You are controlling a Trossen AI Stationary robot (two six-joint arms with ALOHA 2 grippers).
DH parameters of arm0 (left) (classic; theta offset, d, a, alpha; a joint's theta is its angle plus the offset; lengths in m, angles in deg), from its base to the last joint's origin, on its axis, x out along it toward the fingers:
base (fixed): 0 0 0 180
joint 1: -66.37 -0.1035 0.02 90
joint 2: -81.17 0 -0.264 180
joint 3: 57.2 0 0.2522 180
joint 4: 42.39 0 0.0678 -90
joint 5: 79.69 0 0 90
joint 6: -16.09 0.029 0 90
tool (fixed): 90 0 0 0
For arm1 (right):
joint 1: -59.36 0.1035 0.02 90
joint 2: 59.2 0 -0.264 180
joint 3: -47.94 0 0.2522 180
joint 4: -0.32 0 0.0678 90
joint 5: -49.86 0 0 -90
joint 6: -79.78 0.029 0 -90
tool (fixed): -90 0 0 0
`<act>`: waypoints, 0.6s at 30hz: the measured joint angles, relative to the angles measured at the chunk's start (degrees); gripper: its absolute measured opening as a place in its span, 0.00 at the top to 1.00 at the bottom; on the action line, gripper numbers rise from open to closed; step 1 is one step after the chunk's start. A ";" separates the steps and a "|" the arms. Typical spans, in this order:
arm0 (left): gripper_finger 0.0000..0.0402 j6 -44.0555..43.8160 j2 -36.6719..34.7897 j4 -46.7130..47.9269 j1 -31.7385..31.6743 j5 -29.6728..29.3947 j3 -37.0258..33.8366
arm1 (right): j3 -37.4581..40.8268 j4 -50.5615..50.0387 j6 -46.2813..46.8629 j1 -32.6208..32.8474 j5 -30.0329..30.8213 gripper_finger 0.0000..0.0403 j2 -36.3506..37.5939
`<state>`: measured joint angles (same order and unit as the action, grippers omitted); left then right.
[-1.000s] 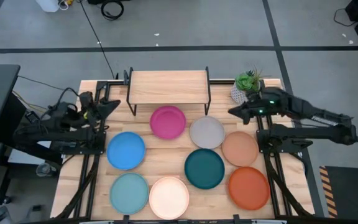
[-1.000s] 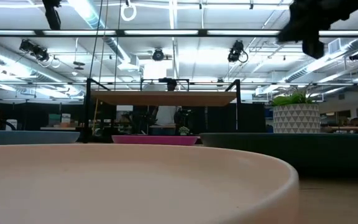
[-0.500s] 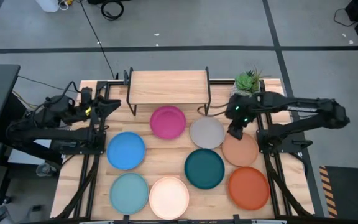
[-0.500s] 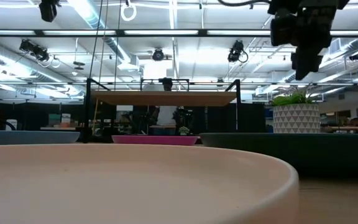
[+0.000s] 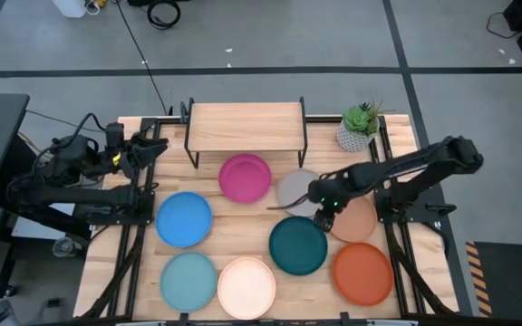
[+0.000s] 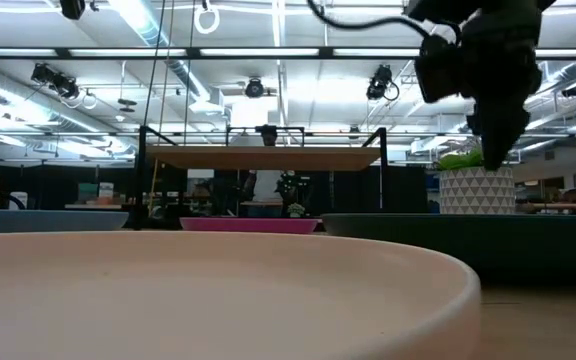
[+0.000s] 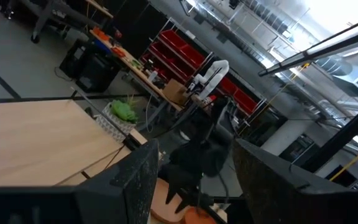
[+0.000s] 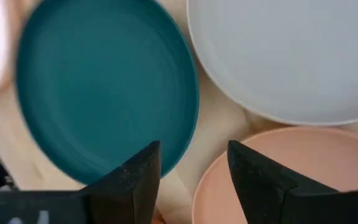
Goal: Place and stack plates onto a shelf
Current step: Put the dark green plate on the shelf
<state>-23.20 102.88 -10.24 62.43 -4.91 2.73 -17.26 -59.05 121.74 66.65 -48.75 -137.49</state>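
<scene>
Eight plates lie flat on the slatted table in front of the shelf (image 5: pixel 246 122): magenta (image 5: pixel 245 177), grey (image 5: pixel 295 186), tan (image 5: pixel 356 222), teal (image 5: pixel 298 245), orange (image 5: pixel 362 273), blue (image 5: pixel 183 218), light blue (image 5: pixel 188 280) and cream-white (image 5: pixel 246 286). My right gripper (image 5: pixel 323 206) hangs open above the spot where the grey (image 8: pixel 291 56), tan (image 8: pixel 291 168) and teal (image 8: pixel 104 87) plates meet, fingers pointing down, touching none of them. My left gripper (image 5: pixel 152 149) is open in the air at the table's far left, higher than the shelf top (image 7: pixel 36 137).
A potted plant (image 5: pixel 359 125) in a white pot stands at the far right beside the shelf. The shelf board carries nothing. The plates lie close together, several nearly rim to rim, with bare strips of wood along the table's left and right edges.
My right gripper has swung from beside the plant toward the table's middle and near side. It has come down and tipped its fingers downward over the grey, tan and teal plates. My left gripper has risen a little. No plate has moved.
</scene>
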 joint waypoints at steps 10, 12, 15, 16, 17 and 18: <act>0.47 -0.35 0.02 -0.02 0.00 0.00 0.00 | 0.02 3.82 7.96 3.36 -0.04 0.53 -8.69; 0.47 -0.35 0.02 -0.02 0.00 0.00 0.00 | 0.02 4.09 8.71 3.77 0.06 0.53 -9.86; 0.47 -0.37 0.02 -0.02 0.00 0.00 0.00 | 0.02 4.41 9.07 4.39 0.76 0.53 -11.87; 0.47 -0.37 0.02 -0.02 -0.01 0.00 0.00 | 0.02 4.94 9.05 4.50 0.92 0.53 -12.50; 0.47 -0.38 0.02 -0.02 -0.01 0.00 0.00 | 0.02 5.44 9.02 4.61 1.01 0.53 -13.02; 0.47 -0.40 0.02 -0.02 0.00 0.00 0.00 | 0.02 5.83 9.01 4.65 1.07 0.54 -13.55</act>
<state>-23.60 102.91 -10.26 62.43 -4.91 2.73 -17.24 -53.22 130.75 71.30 -47.68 -151.04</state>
